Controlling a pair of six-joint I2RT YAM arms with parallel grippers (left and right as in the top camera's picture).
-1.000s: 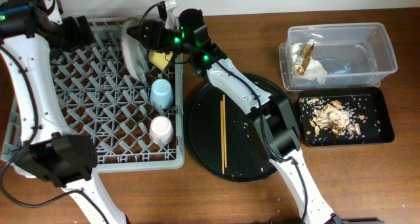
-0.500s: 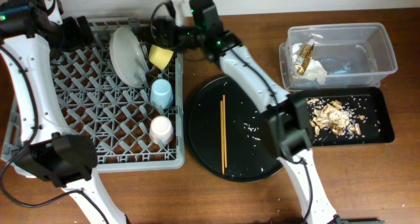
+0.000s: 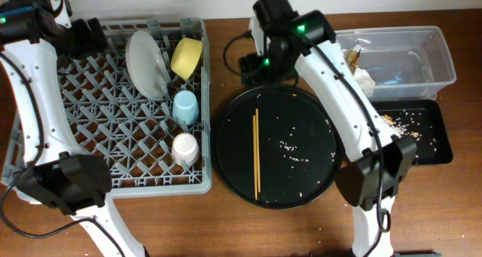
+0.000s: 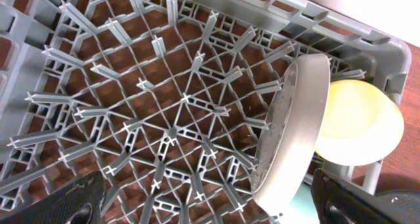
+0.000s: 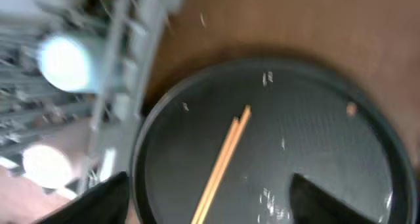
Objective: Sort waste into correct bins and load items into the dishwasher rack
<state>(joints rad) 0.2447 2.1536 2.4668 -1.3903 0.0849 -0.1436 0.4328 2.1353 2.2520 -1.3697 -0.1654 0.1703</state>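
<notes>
The grey dishwasher rack (image 3: 90, 144) holds a white plate (image 3: 147, 61) on edge, a yellow bowl (image 3: 186, 57) leaning beside it, a light blue cup (image 3: 185, 106) and a pink cup (image 3: 184, 148). Two chopsticks (image 3: 256, 151) lie on the round black tray (image 3: 301, 174). My right gripper (image 3: 252, 62) hangs open over that tray's far edge with nothing held; in its blurred wrist view the chopsticks (image 5: 223, 155) lie below. My left gripper (image 3: 84, 35) is open above the rack's far left part, and its wrist view shows the plate (image 4: 295, 125) and bowl (image 4: 357, 122).
A clear tub (image 3: 433, 53) at the far right holds a crumpled napkin (image 3: 360, 76) and a gold wrapper (image 3: 352, 61). The shallow black tray (image 3: 433, 144) in front of it carries crumbs, partly hidden by my right arm. White crumbs dot the round tray.
My right gripper has let go of the white plate in the rack and swung right, to above the round tray's far edge. The left arm has not moved.
</notes>
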